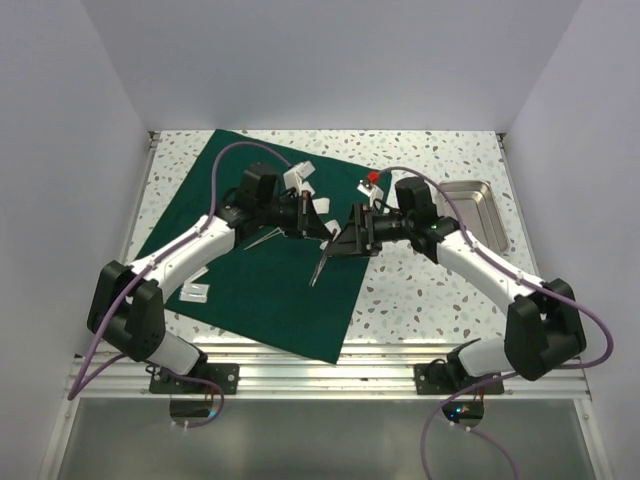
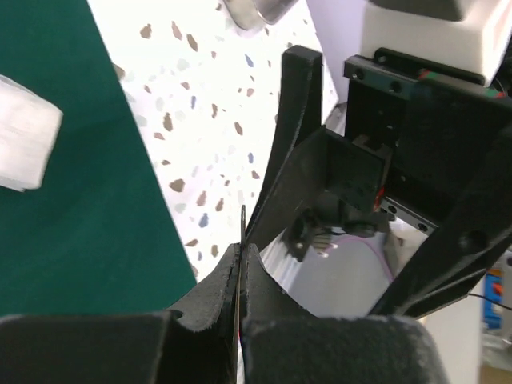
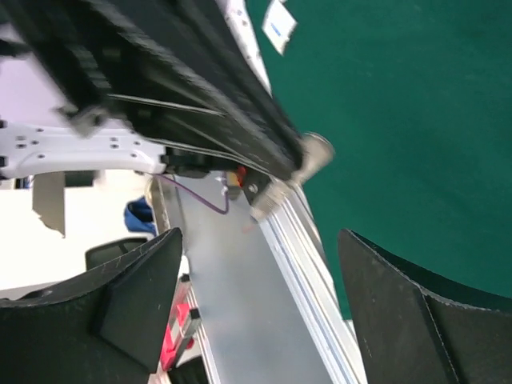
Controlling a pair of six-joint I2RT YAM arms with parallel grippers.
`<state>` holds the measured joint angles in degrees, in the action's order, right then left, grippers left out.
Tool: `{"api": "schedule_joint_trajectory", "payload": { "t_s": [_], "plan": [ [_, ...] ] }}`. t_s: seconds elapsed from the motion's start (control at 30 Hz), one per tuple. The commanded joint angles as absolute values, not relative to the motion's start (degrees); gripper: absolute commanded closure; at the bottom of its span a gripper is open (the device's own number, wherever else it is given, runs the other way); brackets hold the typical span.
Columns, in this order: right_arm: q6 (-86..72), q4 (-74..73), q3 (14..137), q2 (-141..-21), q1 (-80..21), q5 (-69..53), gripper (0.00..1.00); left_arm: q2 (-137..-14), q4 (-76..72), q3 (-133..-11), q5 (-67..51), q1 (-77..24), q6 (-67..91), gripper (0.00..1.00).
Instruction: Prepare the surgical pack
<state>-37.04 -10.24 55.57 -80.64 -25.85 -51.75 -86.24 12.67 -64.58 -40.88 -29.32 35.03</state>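
Currently a thin metal instrument (image 1: 317,268) is being pinched between the tightly closed fingers of the left claw (image 2: 242,254), and it is hanging below the fingertips over the right edge of the dark green cloth (image 1: 260,290). The cloth is being kept spread flat on the desk (image 1: 420,295), beneath that claw and to its left. The right claw (image 3: 258,240) is being held wide apart, facing the left claw almost tip to tip, with nothing gripped between its fingers. A white gauze pad (image 1: 300,176) is being left on the cloth just beyond the left claw's wrist, and a flat printed packet on the cloth well behind it, near the arm's base. The steel tray (image 1: 470,215) is being left on the bare desk behind the right claw, well apart from the cloth.
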Motion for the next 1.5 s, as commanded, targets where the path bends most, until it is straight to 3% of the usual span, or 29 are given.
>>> {"api": "schedule_joint_trajectory", "payload": {
  "t_s": [0.0, 0.43, 0.57, 0.73, 0.77, 0.8, 0.83, 0.87, 0.93, 0.97, 1.07, 1.2, 1.3, 1.47],
  "plan": [
    [-45.5, 5.4, 52.4, -75.5, -25.9, -52.8, 0.19, -84.0, 1.1, -62.2, -47.5, -29.3, 45.0, 1.00],
    [-47.7, 8.2, 50.6, -76.1, -26.2, -51.9, 0.36, -84.2, -13.3, -58.7, -48.8, -28.2, 57.8, 1.00],
    [-48.1, 8.6, 51.1, -76.9, -26.2, -52.1, 0.59, -84.8, -14.5, -58.5, -48.9, -27.9, 59.3, 1.00],
    [-47.8, 7.2, 51.1, -77.7, -26.3, -51.4, 0.76, -85.8, -18.2, -58.3, -49.6, -27.2, 61.4, 1.00],
    [-47.8, 6.9, 51.2, -77.8, -26.3, -51.2, 0.92, -86.0, -18.9, -58.3, -49.7, -27.2, 61.9, 1.00],
    [-47.7, 6.2, 51.2, -77.8, -26.3, -50.5, 1.00, -86.2, -18.9, -59.1, -50.4, -27.1, 61.6, 1.00],
    [-46.5, 3.0, 51.6, -77.9, -26.3, -49.1, 1.00, -86.8, -16.2, -59.9, -50.5, -26.3, 60.7, 1.00],
    [-45.5, 1.1, 52.1, -78.0, -26.3, -48.2, 1.00, -86.9, -13.6, -60.8, -50.2, -25.5, 57.6, 0.92],
    [-39.4, -9.4, 54.8, -78.5, -26.3, -44.8, 1.00, -85.2, -7.0, -61.2, -46.7, -22.6, 54.7, 0.65],
    [-36.7, -14.4, 56.5, -79.3, -26.2, -38.8, 1.00, -84.3, -3.6, -61.3, -44.6, -21.5, 50.0, 0.42],
    [-28.6, -31.3, 63.5, -80.9, -25.9, -24.1, 1.00, -82.3, 13.9, -63.9, -35.3, -18.1, 38.6, 0.24],
    [-21.1, -49.7, 76.9, -89.3, -24.5, 9.8, 1.00, -78.1, 25.8, -62.5, -21.8, -18.0, 31.3, 0.21],
    [-13.3, -56.9, 85.4, -97.6, -20.8, 26.5, 1.00, -73.6, 25.0, -57.1, -19.3, -18.1, 29.9, 0.21],
    [-4.9, -56.2, 92.6, -107.1, -8.5, 36.4, 1.00, -68.3, 24.5, -52.5, -16.6, -18.1, 26.2, 0.20]
  ]
}}
